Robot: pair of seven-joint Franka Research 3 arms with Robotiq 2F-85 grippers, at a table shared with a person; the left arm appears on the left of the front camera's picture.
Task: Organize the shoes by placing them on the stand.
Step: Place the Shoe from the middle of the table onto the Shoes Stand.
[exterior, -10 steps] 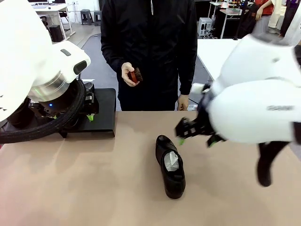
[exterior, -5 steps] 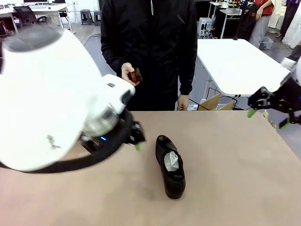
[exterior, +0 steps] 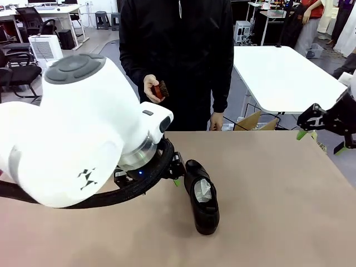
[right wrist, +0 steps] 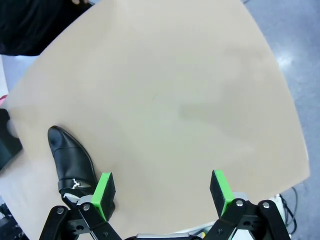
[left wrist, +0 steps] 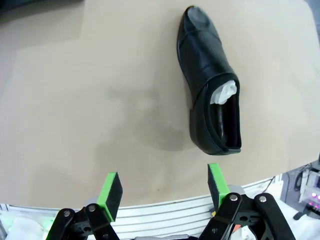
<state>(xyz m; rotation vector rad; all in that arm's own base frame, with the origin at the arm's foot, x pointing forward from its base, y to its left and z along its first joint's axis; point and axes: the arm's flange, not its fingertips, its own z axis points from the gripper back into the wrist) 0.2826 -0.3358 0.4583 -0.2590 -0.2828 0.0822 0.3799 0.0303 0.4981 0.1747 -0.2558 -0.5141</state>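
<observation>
One glossy black shoe [exterior: 203, 201] lies on the tan table, toe toward the person, with white paper stuffed inside. My left gripper [exterior: 176, 172] hovers just left of its toe end, open and empty. In the left wrist view the shoe [left wrist: 210, 85] lies ahead and to the right of the open left gripper [left wrist: 163, 186]. My right gripper [exterior: 320, 141] hangs open over the table's far right edge, holding nothing. The right wrist view has the shoe [right wrist: 73, 161] far off, beyond one green pad of the right gripper [right wrist: 161, 192]. The stand is hidden behind my left arm.
A person in black stands at the far side holding a small reddish-brown brush [exterior: 158, 89] in one hand. My bulky left arm [exterior: 83, 133] covers the table's left half. A white table [exterior: 278, 78] and a cardboard box [exterior: 253, 121] stand behind on the right.
My left arm has swung from the far left across to the shoe's toe. The right arm has pulled back from beside the shoe to the right edge. The shoe has not moved.
</observation>
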